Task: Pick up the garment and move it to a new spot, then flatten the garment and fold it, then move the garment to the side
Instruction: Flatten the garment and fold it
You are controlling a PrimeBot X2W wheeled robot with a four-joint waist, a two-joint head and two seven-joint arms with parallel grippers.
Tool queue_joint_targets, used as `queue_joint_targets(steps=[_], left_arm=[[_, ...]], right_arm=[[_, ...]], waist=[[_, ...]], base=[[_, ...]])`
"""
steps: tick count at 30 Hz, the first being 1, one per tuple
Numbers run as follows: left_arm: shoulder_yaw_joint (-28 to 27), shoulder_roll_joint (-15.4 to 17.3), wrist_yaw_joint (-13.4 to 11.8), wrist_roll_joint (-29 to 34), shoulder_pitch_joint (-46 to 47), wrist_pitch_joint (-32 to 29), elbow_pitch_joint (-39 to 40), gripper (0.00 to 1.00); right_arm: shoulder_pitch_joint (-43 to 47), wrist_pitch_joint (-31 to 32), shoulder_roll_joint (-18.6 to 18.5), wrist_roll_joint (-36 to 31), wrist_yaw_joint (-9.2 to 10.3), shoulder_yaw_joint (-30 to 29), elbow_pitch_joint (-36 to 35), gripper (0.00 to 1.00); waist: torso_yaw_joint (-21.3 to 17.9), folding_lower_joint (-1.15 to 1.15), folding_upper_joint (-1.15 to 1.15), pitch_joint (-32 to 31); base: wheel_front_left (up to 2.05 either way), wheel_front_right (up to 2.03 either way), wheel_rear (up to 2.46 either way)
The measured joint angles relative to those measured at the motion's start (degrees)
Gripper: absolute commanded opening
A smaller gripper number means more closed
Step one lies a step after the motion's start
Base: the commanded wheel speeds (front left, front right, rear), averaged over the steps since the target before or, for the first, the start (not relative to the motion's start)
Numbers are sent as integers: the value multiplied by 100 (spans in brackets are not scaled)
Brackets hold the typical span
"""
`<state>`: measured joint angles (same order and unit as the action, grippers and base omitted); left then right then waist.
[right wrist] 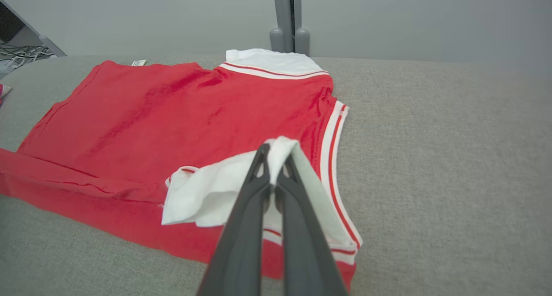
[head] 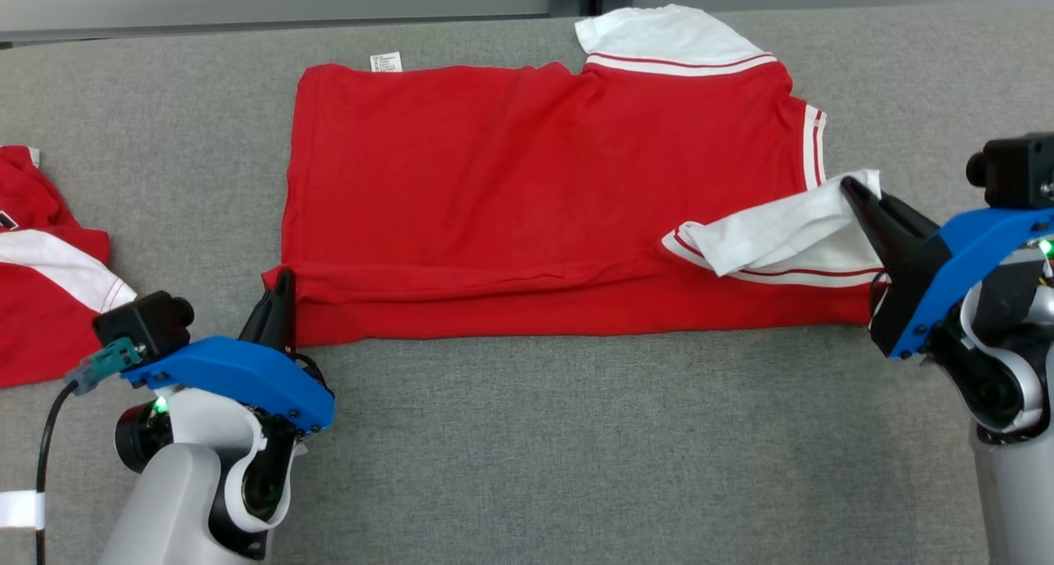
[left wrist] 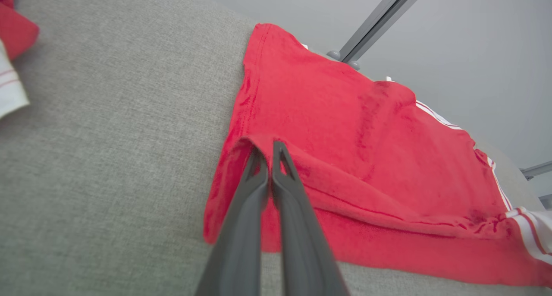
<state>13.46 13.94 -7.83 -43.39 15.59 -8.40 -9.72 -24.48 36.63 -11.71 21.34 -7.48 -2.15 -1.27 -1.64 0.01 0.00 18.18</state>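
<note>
Red garment (head: 527, 194) pinched between left hand (head: 284, 281), right hand (head: 852, 188)

Bare grey table (head: 576, 450) in front; second red garment (head: 41, 260) crowds left edge.

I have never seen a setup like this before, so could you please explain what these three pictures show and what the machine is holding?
This is a two-armed robot folding clothes on a grey padded table. The wide picture comes from a camera on its head, looking down; the other two come from cameras on each wrist, looking along that arm's two dark fingers.

A red shirt with white sleeves lies spread on the table, its near edge already lifted and turned over. The left gripper is shut on the shirt's lower corner, seen close up in the left wrist view. The right gripper is shut on the white sleeve, as the right wrist view shows. Another red and white garment lies at the table's left edge.
</note>
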Motion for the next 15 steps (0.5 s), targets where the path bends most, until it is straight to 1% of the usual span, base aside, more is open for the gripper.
queue_joint_targets(steps=[4,11,12,13,14,15], left_arm=[[49,-23,37,43,197,49,-305,0],[111,-67,81,68,378,112,-621,0],[126,-79,83,66,388,108,-659,4],[144,-88,104,64,403,99,-697,33],[157,-96,126,63,426,100,-722,50],[169,-102,135,63,455,102,-759,100]], right_arm=[[-298,-381,-40,40,0,87,398,0],[-714,-956,-219,87,0,414,916,0],[-756,-1015,-254,101,0,465,975,0],[-795,-1081,-283,103,0,515,1027,0],[-842,-1148,-307,122,0,560,1090,0],[-884,-1234,-335,141,0,624,1139,23]], waist=[[12,0,0,71],[61,0,0,128],[75,0,0,131],[91,0,0,135],[106,-1,0,138],[125,0,0,139]], base=[[0,0,0],[0,0,0],[0,0,0],[0,0,0],[0,0,0],[0,0,0]])
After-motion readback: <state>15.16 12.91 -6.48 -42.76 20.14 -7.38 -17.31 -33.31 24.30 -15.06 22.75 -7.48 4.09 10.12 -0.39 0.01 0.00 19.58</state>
